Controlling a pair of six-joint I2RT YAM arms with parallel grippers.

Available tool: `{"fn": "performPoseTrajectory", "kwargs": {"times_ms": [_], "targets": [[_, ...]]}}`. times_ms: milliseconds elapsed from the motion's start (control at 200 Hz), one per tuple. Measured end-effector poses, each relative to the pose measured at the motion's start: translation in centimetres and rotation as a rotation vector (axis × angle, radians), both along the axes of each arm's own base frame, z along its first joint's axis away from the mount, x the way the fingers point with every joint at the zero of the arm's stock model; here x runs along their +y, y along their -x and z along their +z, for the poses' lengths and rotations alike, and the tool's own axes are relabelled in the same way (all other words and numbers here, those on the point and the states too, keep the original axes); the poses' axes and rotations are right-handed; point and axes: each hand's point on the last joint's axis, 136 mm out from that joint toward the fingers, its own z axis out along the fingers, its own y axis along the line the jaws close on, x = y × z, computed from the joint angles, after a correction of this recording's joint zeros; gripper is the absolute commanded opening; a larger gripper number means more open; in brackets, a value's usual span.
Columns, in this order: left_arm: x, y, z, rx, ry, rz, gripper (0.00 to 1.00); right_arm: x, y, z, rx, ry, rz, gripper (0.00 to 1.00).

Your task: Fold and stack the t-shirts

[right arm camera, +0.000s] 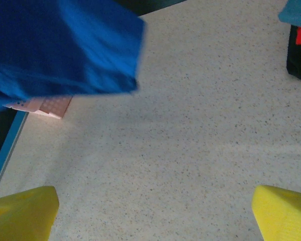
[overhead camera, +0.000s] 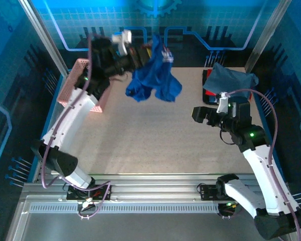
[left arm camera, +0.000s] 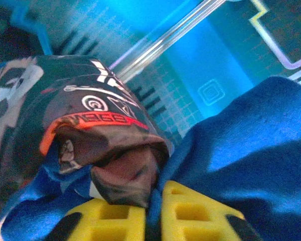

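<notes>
The royal-blue t-shirt (overhead camera: 153, 80) hangs bunched in the air over the far middle of the table, held up by my left gripper (overhead camera: 136, 55). In the left wrist view a fold of the blue t-shirt (left arm camera: 251, 140) is pinched between the yellow pads (left arm camera: 115, 221) of the left gripper (left arm camera: 155, 201), and its printed graphic (left arm camera: 100, 120) bulges just above. The slate grey-blue t-shirt (overhead camera: 231, 80) lies crumpled at the far right. My right gripper (overhead camera: 198, 114) hovers open over bare table, right of centre. Its yellow fingertips (right arm camera: 25, 213) stand wide apart, and the blue t-shirt (right arm camera: 60, 50) hangs ahead of them.
A pink perforated basket (overhead camera: 83, 85) stands upright at the far left edge, beside the left arm. A black and red object (overhead camera: 208, 93) sits partly under the grey-blue shirt. The speckled tabletop (overhead camera: 150, 145) stretches between the arms.
</notes>
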Motion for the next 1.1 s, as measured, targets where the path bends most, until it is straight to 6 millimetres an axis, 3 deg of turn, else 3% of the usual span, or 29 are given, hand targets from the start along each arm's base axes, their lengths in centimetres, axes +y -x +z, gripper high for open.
{"fn": "performPoseTrajectory", "kwargs": {"times_ms": [35, 65, 90, 140, 215, 260, 305, 340, 375, 530, 615, 705, 910, 1015, 1096], "targets": [[-0.2, 0.3, -4.0, 0.086, 0.003, 0.006, 0.59, 0.0, 0.1, -0.5, 0.009, 0.001, 0.0, 1.0], [0.0, 0.5, -7.8, 0.162, 0.005, 0.022, 0.85, 0.0, 0.2, -1.0, 0.021, 0.001, 0.003, 1.0], [0.6, 0.7, -11.3, 0.232, 0.009, 0.047, 0.98, 0.1, 0.3, -1.4, 0.031, 0.001, 0.009, 1.0], [2.8, 1.2, -18.5, 0.378, 0.006, 0.12, 0.99, 0.2, 0.5, -2.5, 0.059, 0.001, 0.017, 1.0], [8.6, 2.9, -29.7, 0.649, -0.007, 0.305, 0.99, 0.4, 0.9, -4.1, 0.112, 0.0, 0.032, 1.0], [12.3, 4.7, -34.1, 0.775, -0.018, 0.418, 0.99, 0.5, 1.1, -4.9, 0.139, 0.002, 0.04, 1.0], [14.9, 6.3, -36.1, 0.853, -0.026, 0.503, 0.99, 0.6, 1.2, -5.6, 0.161, 0.007, 0.045, 1.0], [15.7, 7.0, -35.8, 0.862, -0.028, 0.531, 0.99, 0.5, 1.4, -6.1, 0.176, 0.012, 0.047, 1.0], [15.7, 7.2, -34.1, 0.819, -0.019, 0.529, 0.99, 0.5, 1.6, -6.5, 0.19, 0.017, 0.051, 1.0], [15.2, 7.2, -20.7, 0.463, 0.04, 0.465, 0.99, 0.2, 2.2, -9.0, 0.271, 0.046, 0.044, 1.0], [15.1, 8.5, -17.1, 0.352, 0.033, 0.437, 0.99, -0.1, 2.4, -11.1, 0.341, 0.063, 0.035, 1.0], [13.7, 10.0, -17.5, 0.349, -0.044, 0.381, 0.99, -0.4, 2.2, -12.8, 0.403, 0.072, 0.023, 1.0], [6.7, 12.9, -22.9, 0.468, -0.358, 0.146, 0.99, -2.0, -0.5, -15.3, 0.489, -0.003, -0.06, 1.0], [2.7, 12.0, -23.6, 0.459, -0.507, 0.051, 0.97, -2.5, -2.3, -17.1, 0.546, -0.06, -0.092, 0.97], [-0.8, 10.1, -23.5, 0.429, -0.607, -0.011, 0.95, -2.4, -4.3, -18.0, 0.582, -0.088, -0.096, 0.94]]}}
